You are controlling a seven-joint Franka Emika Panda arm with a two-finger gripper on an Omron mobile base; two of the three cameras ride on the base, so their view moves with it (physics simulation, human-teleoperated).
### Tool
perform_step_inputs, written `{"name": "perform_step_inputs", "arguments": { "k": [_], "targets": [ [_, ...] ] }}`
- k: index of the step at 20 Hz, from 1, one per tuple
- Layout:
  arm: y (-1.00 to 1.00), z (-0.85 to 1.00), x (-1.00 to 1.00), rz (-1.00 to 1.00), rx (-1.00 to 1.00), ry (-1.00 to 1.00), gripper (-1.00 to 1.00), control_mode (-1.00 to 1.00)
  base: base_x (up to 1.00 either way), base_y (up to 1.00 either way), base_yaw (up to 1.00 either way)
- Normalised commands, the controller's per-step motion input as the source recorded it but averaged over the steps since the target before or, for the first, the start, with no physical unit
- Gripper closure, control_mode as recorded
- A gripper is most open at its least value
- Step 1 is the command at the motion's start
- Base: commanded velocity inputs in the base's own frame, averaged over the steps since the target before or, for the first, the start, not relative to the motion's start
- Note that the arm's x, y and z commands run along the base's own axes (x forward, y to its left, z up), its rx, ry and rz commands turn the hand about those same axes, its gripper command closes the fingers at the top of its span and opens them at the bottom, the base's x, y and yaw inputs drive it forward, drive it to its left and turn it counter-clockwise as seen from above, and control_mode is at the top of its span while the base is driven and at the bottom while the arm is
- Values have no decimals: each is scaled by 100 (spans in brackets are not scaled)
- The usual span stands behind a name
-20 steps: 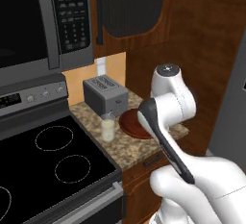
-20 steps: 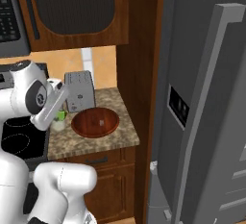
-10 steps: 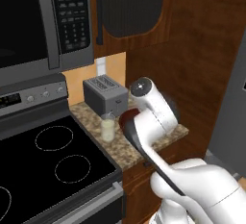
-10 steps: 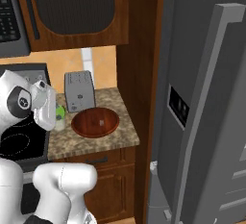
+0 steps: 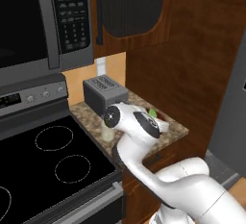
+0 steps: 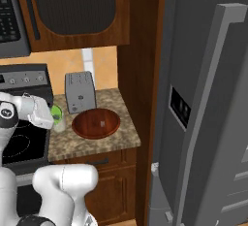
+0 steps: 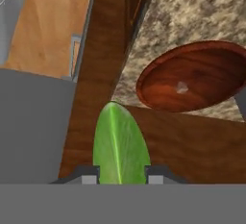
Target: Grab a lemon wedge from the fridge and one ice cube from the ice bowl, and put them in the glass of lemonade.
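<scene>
My gripper [image 7: 119, 177] is shut on the lemon wedge [image 7: 119, 146], a yellow-green sliver that sticks out between the two finger tips. In the right base view the gripper [image 6: 56, 117] holds the lemon wedge [image 6: 56, 112] in line with the glass of lemonade [image 6: 60, 124], at the counter's left end next to the stove, but the left base view shows the wedge well to the right of the glass. The reddish-brown ice bowl [image 6: 85, 128] sits to the right of the glass with one pale ice cube [image 6: 102, 122] in it. The ice bowl [image 7: 192, 69] and ice cube [image 7: 181, 87] also show in the hand view. The grey fridge [image 6: 208, 123] stands shut on the right.
A silver toaster [image 6: 80, 91] stands at the back of the granite counter [image 6: 97, 145], behind the glass and bowl. The black stove top [image 5: 53, 165] lies to the left, with the microwave [image 5: 43, 21] above it. A wooden panel [image 6: 143, 74] separates the counter from the fridge.
The arm has folded down and swung toward the stove side, bringing the hand with the wedge lower, but still well off to the side of the glass. Bowl, glass and toaster have stayed put.
</scene>
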Motion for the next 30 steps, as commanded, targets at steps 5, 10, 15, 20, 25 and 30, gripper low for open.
{"name": "perform_step_inputs", "arguments": {
  "k": [5,10,15,20,25,30],
  "targets": [
    [44,0,43,10,-36,19,100,-100,0,0,0],
    [39,0,39,1,-19,13,100,-100,0,0,0],
    [19,-7,56,-2,-5,0,100,-100,0,0,0],
    [30,-22,66,-1,-3,0,100,-100,0,0,0],
    [32,-30,55,0,-3,0,100,-100,0,0,0],
    [34,-24,46,0,-3,-2,100,-100,0,0,0]
  ]
}}
